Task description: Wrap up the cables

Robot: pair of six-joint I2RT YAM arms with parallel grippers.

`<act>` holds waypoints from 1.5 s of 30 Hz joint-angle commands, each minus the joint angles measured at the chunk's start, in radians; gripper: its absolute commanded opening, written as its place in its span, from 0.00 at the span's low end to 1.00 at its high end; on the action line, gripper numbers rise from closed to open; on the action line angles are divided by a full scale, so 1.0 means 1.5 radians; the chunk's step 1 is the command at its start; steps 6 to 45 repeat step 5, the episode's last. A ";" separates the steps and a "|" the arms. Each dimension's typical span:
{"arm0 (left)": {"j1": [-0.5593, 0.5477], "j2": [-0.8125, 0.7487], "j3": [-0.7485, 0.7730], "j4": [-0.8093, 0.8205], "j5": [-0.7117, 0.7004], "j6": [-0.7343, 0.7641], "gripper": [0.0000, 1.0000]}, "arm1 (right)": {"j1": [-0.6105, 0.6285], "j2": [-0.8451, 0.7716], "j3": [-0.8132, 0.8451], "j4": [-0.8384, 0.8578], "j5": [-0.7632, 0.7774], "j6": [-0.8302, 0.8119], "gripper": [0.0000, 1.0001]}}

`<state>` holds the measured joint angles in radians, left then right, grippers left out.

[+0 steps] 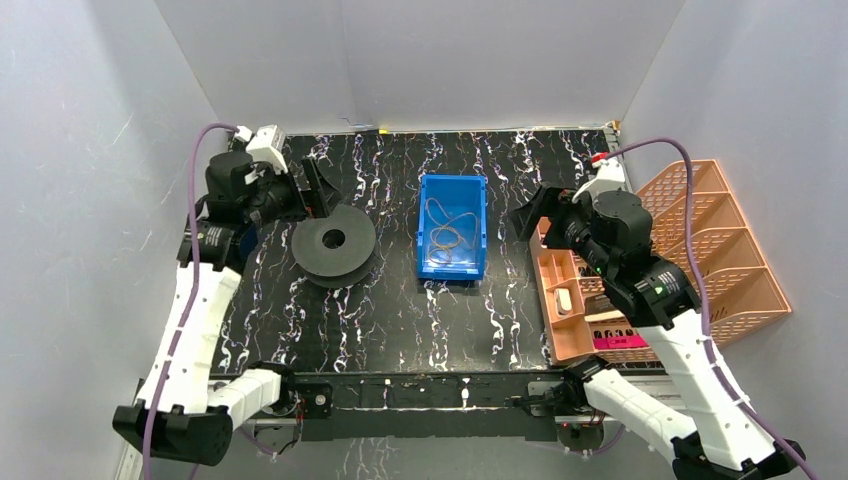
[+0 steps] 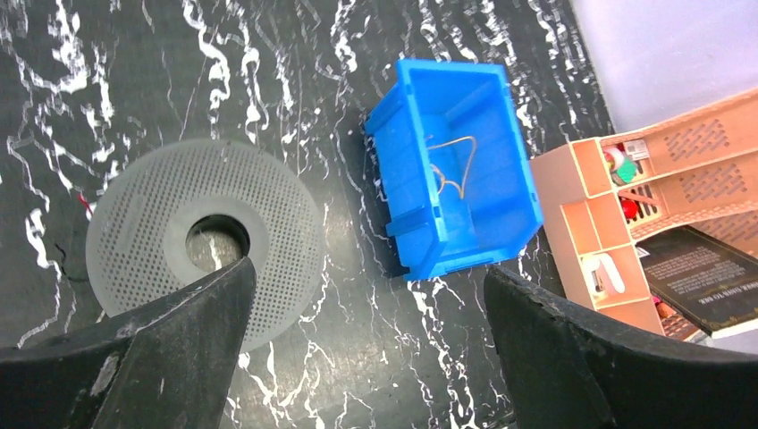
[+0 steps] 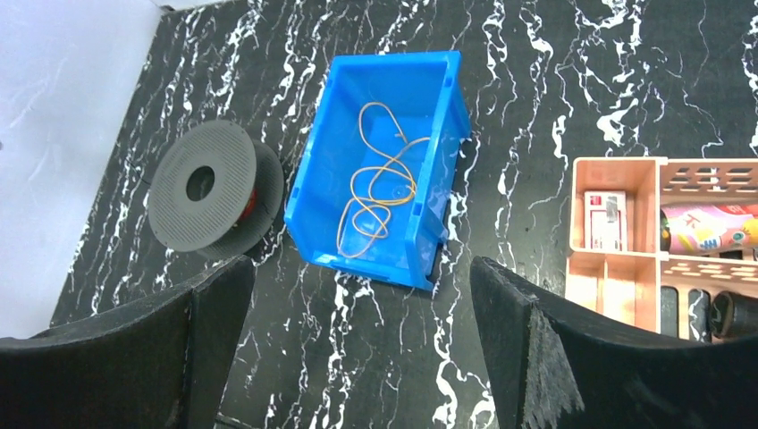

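Yellow-tan cables (image 3: 380, 189), thin loose loops in blue bin (image 3: 315, 183), left gripper (image 2: 368, 268) and right gripper (image 3: 362, 264) spread wide, empty

blue bin (image 3: 429, 206), tan-yellow cables (image 3: 380, 183), grey spool (image 3: 210, 183), black table (image 1: 400, 320) — white marbling

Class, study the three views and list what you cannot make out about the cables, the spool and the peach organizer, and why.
- Cables: in the top external view, too small to count or trace to their ends; in the left wrist view, the blue bin wall hides part.
- Spool: in all views, its top flange hides most of whatever is wound on it.
- Peach organizer: cut off by the right wrist view's edge; from above, the right arm covers part.
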<state>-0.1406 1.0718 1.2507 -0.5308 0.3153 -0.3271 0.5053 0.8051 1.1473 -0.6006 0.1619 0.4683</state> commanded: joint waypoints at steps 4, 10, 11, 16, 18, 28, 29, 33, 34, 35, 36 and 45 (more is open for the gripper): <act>-0.023 -0.056 0.032 -0.002 0.091 0.054 0.98 | -0.001 -0.004 0.019 -0.023 -0.043 -0.034 0.98; -0.026 -0.056 0.029 -0.001 0.092 0.055 0.98 | 0.000 -0.002 0.019 -0.027 -0.025 -0.026 0.98; -0.026 -0.056 0.029 -0.001 0.092 0.055 0.98 | 0.000 -0.002 0.019 -0.027 -0.025 -0.026 0.98; -0.026 -0.056 0.029 -0.001 0.092 0.055 0.98 | 0.000 -0.002 0.019 -0.027 -0.025 -0.026 0.98; -0.026 -0.056 0.029 -0.001 0.092 0.055 0.98 | 0.000 -0.002 0.019 -0.027 -0.025 -0.026 0.98; -0.026 -0.056 0.029 -0.001 0.092 0.055 0.98 | 0.000 -0.002 0.019 -0.027 -0.025 -0.026 0.98; -0.026 -0.056 0.029 -0.001 0.092 0.055 0.98 | 0.000 -0.002 0.019 -0.027 -0.025 -0.026 0.98; -0.026 -0.056 0.029 -0.001 0.092 0.055 0.98 | 0.000 -0.002 0.019 -0.027 -0.025 -0.026 0.98; -0.026 -0.056 0.029 -0.001 0.092 0.055 0.98 | 0.000 -0.002 0.019 -0.027 -0.025 -0.026 0.98; -0.026 -0.056 0.029 -0.001 0.092 0.055 0.98 | 0.000 -0.002 0.019 -0.027 -0.025 -0.026 0.98; -0.026 -0.056 0.029 -0.001 0.092 0.055 0.98 | 0.000 -0.002 0.019 -0.027 -0.025 -0.026 0.98; -0.026 -0.056 0.029 -0.001 0.092 0.055 0.98 | 0.000 -0.002 0.019 -0.027 -0.025 -0.026 0.98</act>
